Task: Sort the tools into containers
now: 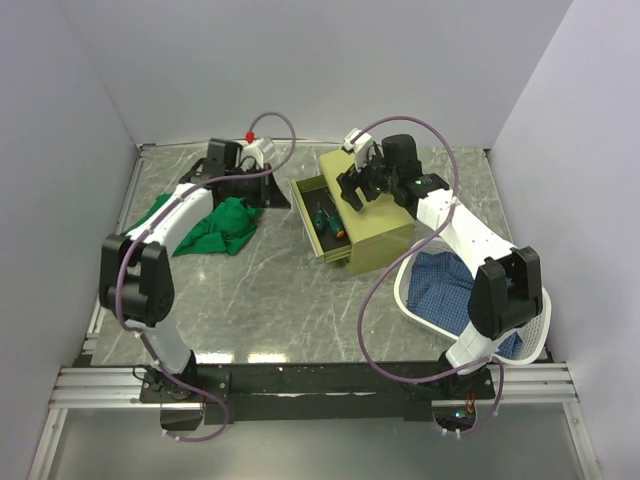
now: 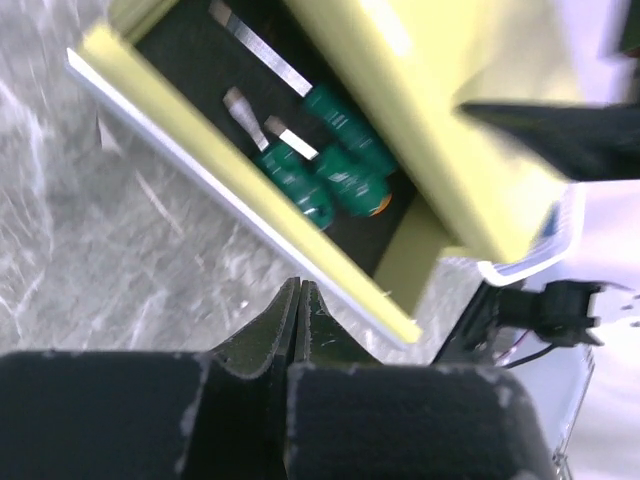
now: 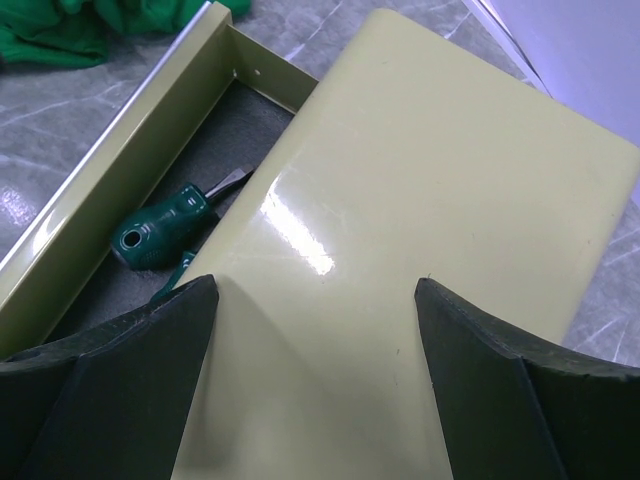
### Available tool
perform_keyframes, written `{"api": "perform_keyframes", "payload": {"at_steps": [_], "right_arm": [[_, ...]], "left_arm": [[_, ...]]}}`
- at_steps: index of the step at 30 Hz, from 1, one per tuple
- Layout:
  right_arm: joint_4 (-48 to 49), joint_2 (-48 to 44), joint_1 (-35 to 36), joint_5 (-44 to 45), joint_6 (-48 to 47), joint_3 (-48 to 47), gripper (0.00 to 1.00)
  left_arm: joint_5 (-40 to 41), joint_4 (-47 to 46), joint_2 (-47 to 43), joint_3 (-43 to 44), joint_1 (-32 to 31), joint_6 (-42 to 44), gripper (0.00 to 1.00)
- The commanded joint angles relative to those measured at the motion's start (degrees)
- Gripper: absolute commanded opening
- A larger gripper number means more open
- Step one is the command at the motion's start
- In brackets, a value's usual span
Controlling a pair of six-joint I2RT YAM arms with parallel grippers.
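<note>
The olive-yellow chest (image 1: 375, 230) stands right of centre, its top also filling the right wrist view (image 3: 430, 200). One drawer (image 1: 312, 215) is pulled out to the left. Green-handled screwdrivers (image 1: 325, 222) lie in it, also in the left wrist view (image 2: 335, 175), and one in the right wrist view (image 3: 165, 232). My left gripper (image 1: 275, 195) is shut and empty (image 2: 297, 290), left of the drawer's pale front (image 2: 230, 205). My right gripper (image 1: 358, 190) is open and empty (image 3: 315, 290), just above the chest top. The hammer and hex keys are out of view.
A green cloth (image 1: 225, 225) lies left of the chest under the left arm, its edge in the right wrist view (image 3: 60, 30). A white basket (image 1: 540, 330) with a blue checked cloth (image 1: 445, 290) stands at the right. A red fitting (image 1: 250, 135) is on my left arm's cable.
</note>
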State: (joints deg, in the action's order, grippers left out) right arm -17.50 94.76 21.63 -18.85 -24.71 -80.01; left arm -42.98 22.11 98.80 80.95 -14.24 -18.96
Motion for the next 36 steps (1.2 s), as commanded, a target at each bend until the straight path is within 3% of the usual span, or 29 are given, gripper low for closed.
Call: {"api": "perform_keyframes", "payload": {"at_steps": [1, 13, 29, 36], "right_arm": [[-15.6, 6.0, -0.2, 5.6, -3.4, 3.1, 0.88], [-15.6, 5.4, -0.2, 5.8, -3.6, 4.0, 0.89], [-16.4, 5.8, -0.1, 5.6, -3.6, 4.2, 0.89], [-15.7, 5.0, -0.2, 5.8, -3.5, 5.5, 0.89]], "left_arm": [[2.3, 2.2, 5.8, -0.4, -1.6, 4.1, 0.01], [-0.3, 3.7, 18.4, 16.6, -8.3, 2.2, 0.01], [-19.0, -14.8, 28.1, 14.0, -10.6, -14.5, 0.04], [-29.0, -27.1, 24.3, 7.3, -9.3, -20.0, 0.12]]}}
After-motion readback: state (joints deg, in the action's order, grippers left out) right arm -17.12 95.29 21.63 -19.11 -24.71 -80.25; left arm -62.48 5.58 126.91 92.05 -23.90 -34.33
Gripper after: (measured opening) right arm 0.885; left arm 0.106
